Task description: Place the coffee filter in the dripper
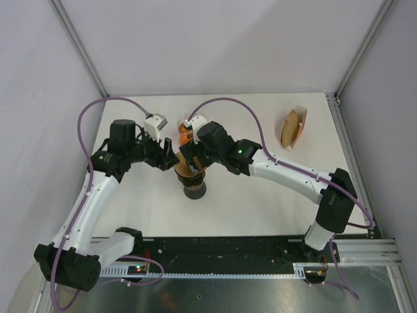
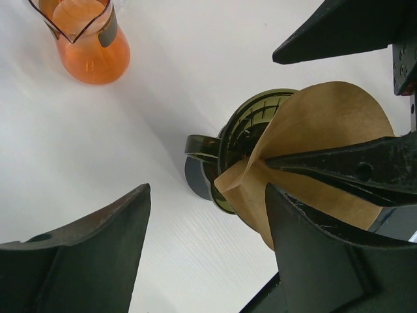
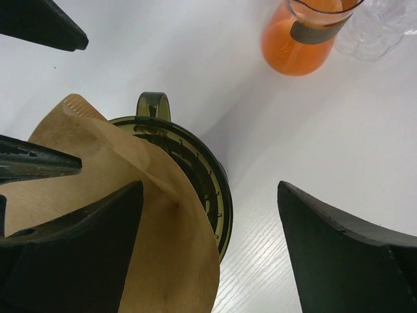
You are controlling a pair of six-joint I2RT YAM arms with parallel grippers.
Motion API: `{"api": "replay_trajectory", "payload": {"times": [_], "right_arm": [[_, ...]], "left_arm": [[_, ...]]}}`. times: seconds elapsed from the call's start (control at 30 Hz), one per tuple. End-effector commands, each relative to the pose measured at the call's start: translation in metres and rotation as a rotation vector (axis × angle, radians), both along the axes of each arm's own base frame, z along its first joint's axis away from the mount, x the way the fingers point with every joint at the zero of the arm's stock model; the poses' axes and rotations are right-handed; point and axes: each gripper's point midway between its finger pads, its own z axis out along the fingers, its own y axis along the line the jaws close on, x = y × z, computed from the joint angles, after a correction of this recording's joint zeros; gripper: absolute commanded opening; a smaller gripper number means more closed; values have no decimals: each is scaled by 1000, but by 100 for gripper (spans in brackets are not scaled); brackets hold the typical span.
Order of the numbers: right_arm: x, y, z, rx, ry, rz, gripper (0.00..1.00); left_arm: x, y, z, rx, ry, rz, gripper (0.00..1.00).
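The filter (image 2: 326, 124) is lying brown and partly spread in the mouth of the dripper (image 2: 251, 120), tilting to one side and sticking well out over the rim; whether it is fully seated I cannot tell. The dripper is standing about mid-bench, somewhat nearer the left edge than the right, its handle showing just beside the filter's pointed corner. The left claw (image 2: 208, 195) is hanging close over it with its jaws spread wide and pinching nothing, part of the dripper and the filter's edge showing between them. The right claw (image 3: 210, 189) is reaching in from the other side, also spread wide and gripping nothing; one of its fingers (image 2: 352, 171) is lying across the filter's face while the other is standing clear above it. An orange carafe (image 2: 91, 52) is standing just behind the dripper, toward the far edge. A holder of spare filters (image 1: 293, 127) is sitting near the far right corner, well apart from both claws.
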Motion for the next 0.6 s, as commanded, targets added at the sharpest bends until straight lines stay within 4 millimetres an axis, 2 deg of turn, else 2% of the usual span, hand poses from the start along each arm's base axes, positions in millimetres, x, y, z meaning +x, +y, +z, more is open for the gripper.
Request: {"api": "replay_trajectory", "payload": {"times": [0.0, 0.17, 0.4, 0.57], "right_arm": [[5, 2, 61, 114, -97, 13, 90], [6, -2, 64, 108, -104, 10, 99], [6, -9, 86, 130, -147, 6, 99], [5, -22, 99, 129, -182, -5, 99]], "left_arm": [[3, -4, 31, -16, -102, -34, 76], [3, -5, 35, -19, -111, -39, 77], [4, -4, 44, -16, -133, -40, 79], [5, -2, 48, -8, -148, -28, 80]]}}
